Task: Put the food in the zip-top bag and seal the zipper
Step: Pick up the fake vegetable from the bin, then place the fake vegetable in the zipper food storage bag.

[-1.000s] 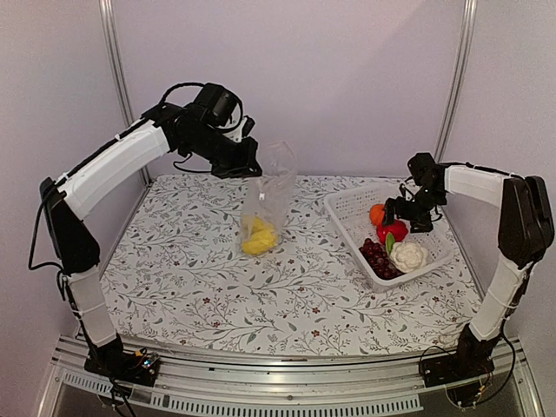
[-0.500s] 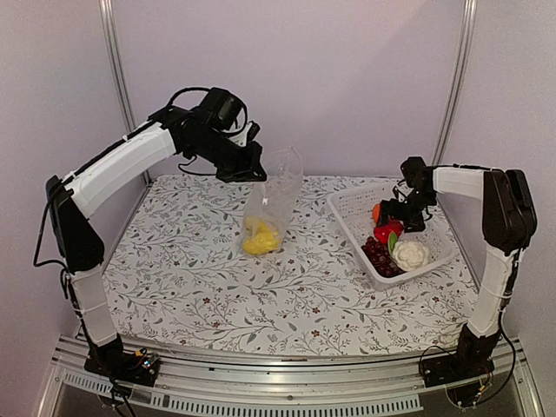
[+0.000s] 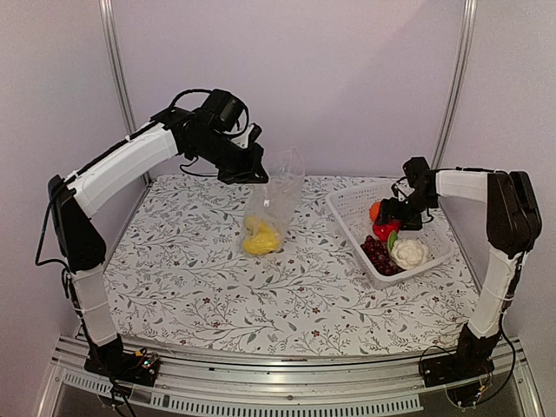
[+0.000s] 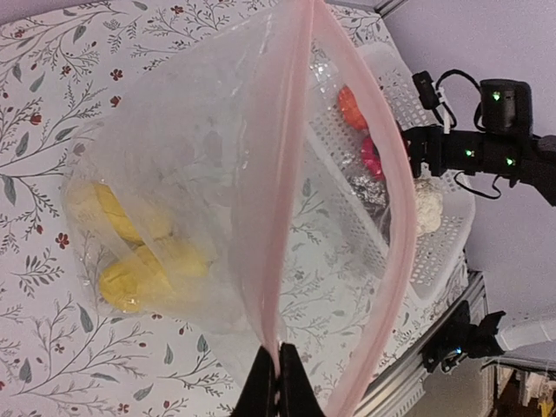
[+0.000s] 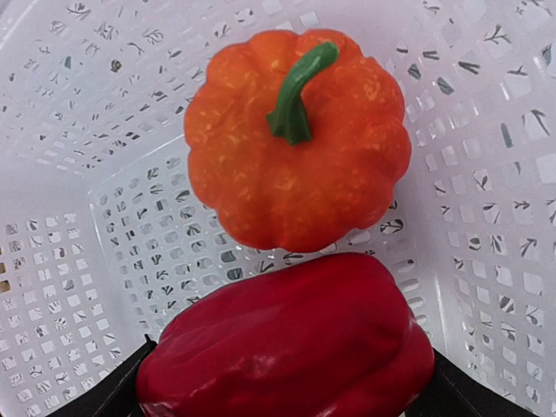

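Observation:
My left gripper (image 3: 254, 174) is shut on the pink zipper strip (image 4: 291, 174) of the clear zip-top bag (image 3: 276, 195) and holds it up with the mouth open; in the left wrist view the gripper (image 4: 278, 369) pinches one lip. Yellow pieces (image 3: 259, 239) lie in the bag's bottom (image 4: 139, 261). My right gripper (image 3: 395, 217) is down in the white basket (image 3: 347, 204), its fingers against both sides of the red pepper (image 5: 287, 347). The orange pumpkin (image 5: 295, 139) sits just beyond the pepper. Dark grapes (image 3: 375, 254) and white cauliflower (image 3: 410, 254) lie at the basket's near end.
The floral tablecloth (image 3: 200, 287) covers the table. The basket stands at the right, angled toward the near right corner. Metal frame posts (image 3: 113, 69) rise at the back left and back right. A metal rail runs along the near edge.
My right gripper moved left and down onto the red pepper in the basket. My left gripper shifted slightly right with the bag, whose top swayed right.

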Available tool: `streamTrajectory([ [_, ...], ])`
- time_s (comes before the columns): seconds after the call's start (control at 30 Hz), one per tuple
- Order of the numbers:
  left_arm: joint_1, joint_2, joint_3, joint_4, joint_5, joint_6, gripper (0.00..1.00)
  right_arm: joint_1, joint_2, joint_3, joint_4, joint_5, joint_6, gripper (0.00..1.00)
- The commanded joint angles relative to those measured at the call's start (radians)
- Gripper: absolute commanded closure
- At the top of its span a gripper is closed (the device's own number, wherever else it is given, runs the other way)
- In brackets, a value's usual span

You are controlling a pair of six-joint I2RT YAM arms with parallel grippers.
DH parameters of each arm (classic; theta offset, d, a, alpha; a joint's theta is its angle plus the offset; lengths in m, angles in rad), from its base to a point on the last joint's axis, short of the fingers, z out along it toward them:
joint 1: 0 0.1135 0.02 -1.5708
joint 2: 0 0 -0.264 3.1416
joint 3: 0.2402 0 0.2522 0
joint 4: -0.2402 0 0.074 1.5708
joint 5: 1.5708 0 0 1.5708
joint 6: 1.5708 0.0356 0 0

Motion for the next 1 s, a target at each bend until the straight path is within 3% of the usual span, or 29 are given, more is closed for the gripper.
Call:
streamTrajectory([
  [0.0, 0.009, 0.020, 0.008, 0.005, 0.008, 0.008, 1.00, 0.007, -0.145, -0.009, 0.013, -0.005, 0.007, 0.27],
  [0.23, 0.009, 0.028, 0.003, 0.011, 0.000, 0.018, 1.00, 0.038, -0.295, 0.015, -0.032, -0.046, 0.034, 0.29],
  [0.43, 0.009, 0.060, 0.057, 0.019, 0.035, 0.003, 1.00, 0.186, -0.380, 0.120, -0.037, -0.058, 0.076, 0.31],
  [0.7, -0.003, 0.085, 0.085, 0.031, 0.069, -0.007, 1.00, 0.368, -0.340, 0.353, -0.032, -0.040, 0.067, 0.32],
  [0.97, -0.027, 0.075, 0.095, 0.040, 0.115, 0.006, 1.00, 0.460, -0.241, 0.537, -0.021, -0.078, 0.033, 0.33],
])
